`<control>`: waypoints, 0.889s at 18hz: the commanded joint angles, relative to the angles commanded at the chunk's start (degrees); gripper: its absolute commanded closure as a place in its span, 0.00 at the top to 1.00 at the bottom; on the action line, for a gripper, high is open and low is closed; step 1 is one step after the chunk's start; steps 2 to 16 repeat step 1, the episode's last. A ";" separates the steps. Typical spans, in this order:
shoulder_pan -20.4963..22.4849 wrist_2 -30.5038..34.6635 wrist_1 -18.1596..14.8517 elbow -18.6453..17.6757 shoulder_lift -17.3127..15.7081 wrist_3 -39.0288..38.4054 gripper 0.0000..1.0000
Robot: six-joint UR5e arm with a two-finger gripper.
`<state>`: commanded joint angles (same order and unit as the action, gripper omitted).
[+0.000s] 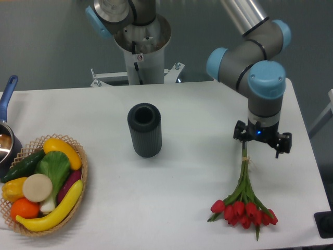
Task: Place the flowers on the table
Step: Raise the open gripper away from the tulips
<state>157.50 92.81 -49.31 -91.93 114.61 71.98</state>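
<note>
The flowers [243,208], a tied bunch of red tulip buds on long green stems, lie flat on the white table [192,172] near its front right corner, buds toward the front edge. The stems run up to just below the gripper [261,145]. The gripper hangs above the far end of the stems, fingers spread apart and open, with nothing between them. The stem tips sit close to the finger on the picture's left; whether they touch it I cannot tell.
A dark ribbed vase [144,129] stands upright mid-table, left of the gripper. A wicker basket [78,156] of vegetables and fruit sits at the front left. A pot with a blue handle [8,92] is at the left edge. The robot base [140,47] is behind the table.
</note>
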 joint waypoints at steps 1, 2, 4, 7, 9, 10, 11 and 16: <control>0.09 0.00 -0.09 -0.17 0.00 0.09 1.00; 0.09 0.00 -0.09 -0.17 0.00 0.09 1.00; 0.09 0.00 -0.09 -0.17 0.00 0.09 1.00; 0.09 0.00 -0.09 -0.17 0.00 0.09 1.00; 0.09 0.00 -0.09 -0.17 0.00 0.09 1.00; 0.09 0.00 -0.09 -0.17 0.00 0.09 1.00; 0.09 0.00 -0.09 -0.17 0.00 0.09 1.00; 0.09 0.00 -0.09 -0.17 0.00 0.09 1.00</control>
